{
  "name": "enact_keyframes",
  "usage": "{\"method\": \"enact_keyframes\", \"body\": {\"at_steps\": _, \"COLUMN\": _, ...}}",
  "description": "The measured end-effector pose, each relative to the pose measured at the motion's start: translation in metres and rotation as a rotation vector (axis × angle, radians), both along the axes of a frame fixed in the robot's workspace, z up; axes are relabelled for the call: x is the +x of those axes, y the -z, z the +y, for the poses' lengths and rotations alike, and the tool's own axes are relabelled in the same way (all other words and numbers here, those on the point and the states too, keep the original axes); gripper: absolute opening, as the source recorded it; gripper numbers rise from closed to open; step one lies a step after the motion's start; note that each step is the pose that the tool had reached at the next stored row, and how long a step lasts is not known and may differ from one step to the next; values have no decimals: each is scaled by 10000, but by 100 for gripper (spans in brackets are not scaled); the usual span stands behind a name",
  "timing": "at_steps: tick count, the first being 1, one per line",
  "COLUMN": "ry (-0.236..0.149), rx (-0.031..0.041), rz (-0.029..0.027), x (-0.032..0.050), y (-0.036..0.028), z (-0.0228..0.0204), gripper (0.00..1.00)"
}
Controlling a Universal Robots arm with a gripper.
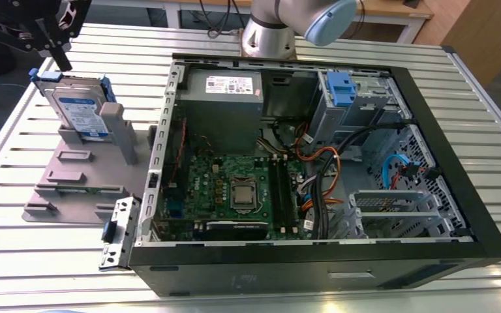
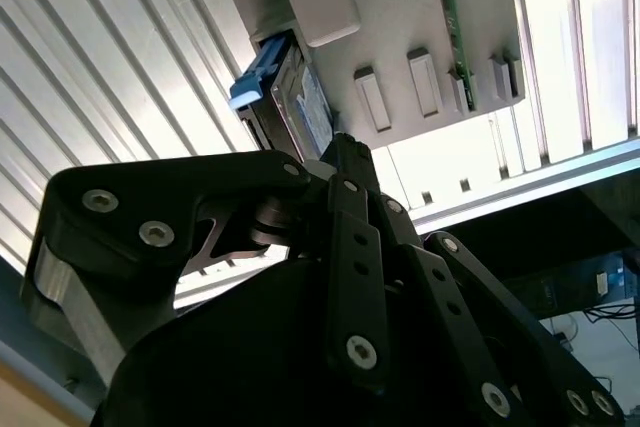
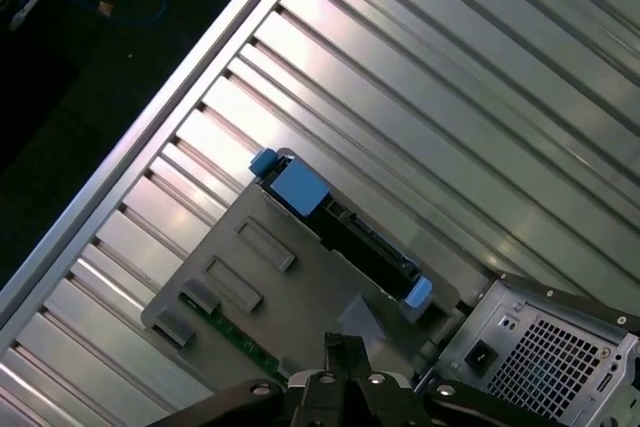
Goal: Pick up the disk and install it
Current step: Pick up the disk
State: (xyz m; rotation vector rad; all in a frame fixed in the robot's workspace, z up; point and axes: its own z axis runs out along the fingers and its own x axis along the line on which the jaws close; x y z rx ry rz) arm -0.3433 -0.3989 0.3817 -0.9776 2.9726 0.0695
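Note:
The disk [image 1: 76, 112] stands on edge in a grey holder [image 1: 81, 177] on the slatted table, at the exterior view's left of the open computer case [image 1: 320, 163]. It is silver-grey with a blue-and-white label and a blue bracket. My gripper [image 1: 62, 63] hangs just above the disk's top edge, near its far corner, and holds nothing. The second wrist view looks past the gripper [image 2: 345, 145] to the disk [image 2: 298, 99] below it. In the first wrist view the disk [image 3: 338, 219] sits along the holder's edge, ahead of the gripper [image 3: 340, 345].
The case lies on its side with the motherboard [image 1: 233, 189], cables and a blue-latched drive bay [image 1: 342, 86] exposed. The grey power supply [image 1: 222, 98] fills its far corner. A small blue latch with a metal cage [image 1: 117, 231] lies by the case's near left corner.

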Motion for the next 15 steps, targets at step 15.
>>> {"method": "enact_keyframes", "body": {"at_steps": 15, "ry": -315, "rx": 0, "rz": 0, "x": 0, "y": 0, "z": 0, "gripper": 11}}
